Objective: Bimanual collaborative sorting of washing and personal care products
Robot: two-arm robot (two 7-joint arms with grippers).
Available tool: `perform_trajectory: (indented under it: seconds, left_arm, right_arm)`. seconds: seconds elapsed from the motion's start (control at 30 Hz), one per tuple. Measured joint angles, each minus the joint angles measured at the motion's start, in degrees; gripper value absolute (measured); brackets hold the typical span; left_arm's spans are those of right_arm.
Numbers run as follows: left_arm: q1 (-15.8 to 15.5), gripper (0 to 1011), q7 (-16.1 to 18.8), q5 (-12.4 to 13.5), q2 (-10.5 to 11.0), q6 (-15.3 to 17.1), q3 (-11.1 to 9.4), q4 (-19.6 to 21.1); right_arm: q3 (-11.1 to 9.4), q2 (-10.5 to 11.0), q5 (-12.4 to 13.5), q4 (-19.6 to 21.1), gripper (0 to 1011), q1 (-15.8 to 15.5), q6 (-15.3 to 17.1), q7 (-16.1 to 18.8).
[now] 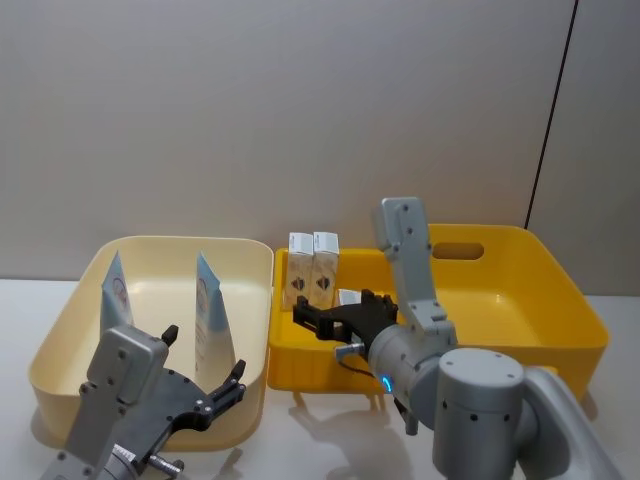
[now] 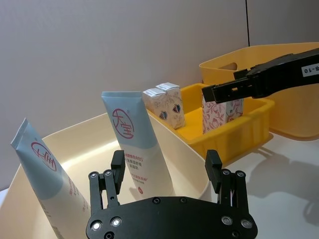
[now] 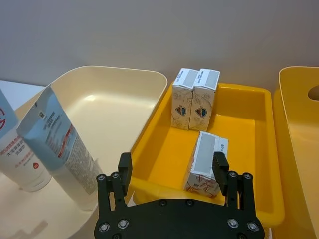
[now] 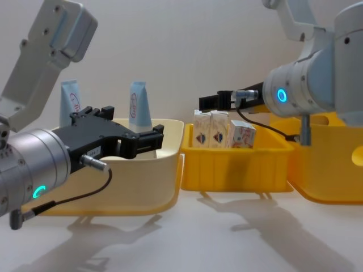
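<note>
The left end effector hangs over the near wall of the cream bin. Its two fingers are spread wide and nothing is between them. Just ahead of it, inside the bin, one light-blue tube stands on its white end and leans back. A second light-blue tube stands farther to that end effector's left in the same bin, apart from the first.

The right end effector reaches over the near part of the small yellow tray, which sits on the desk just beside the cream bin. Its fingers are also wide apart and grip nothing. A single white carton stands in the tray below the gap, closer to one finger. In the chest view the fingers sit above the carton tops, and this carton looks slightly tilted. Beyond this end effector, a pair of white cartons stands upright side by side, touching, at the tray's far wall. To its right is the large yellow bin.
</note>
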State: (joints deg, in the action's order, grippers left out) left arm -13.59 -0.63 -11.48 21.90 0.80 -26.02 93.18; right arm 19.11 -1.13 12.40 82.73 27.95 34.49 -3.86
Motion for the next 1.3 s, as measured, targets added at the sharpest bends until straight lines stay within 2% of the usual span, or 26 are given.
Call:
perform_trajectory:
  seconds: [0.7,1.3]
  left_arm:
    - [0.0,1003,0.0,0.0,0.0,0.0,0.0,0.0]
    - [0.0,1003,0.0,0.0,-0.01,0.0,0.0,0.0]
  right_arm:
    - [-4.26,-2.2,1.69,-5.18,1001,2.32,0.48,-0.01]
    - [-5.62,-3.44,1.76,-7.6,1001,2.78,0.99,0.02]
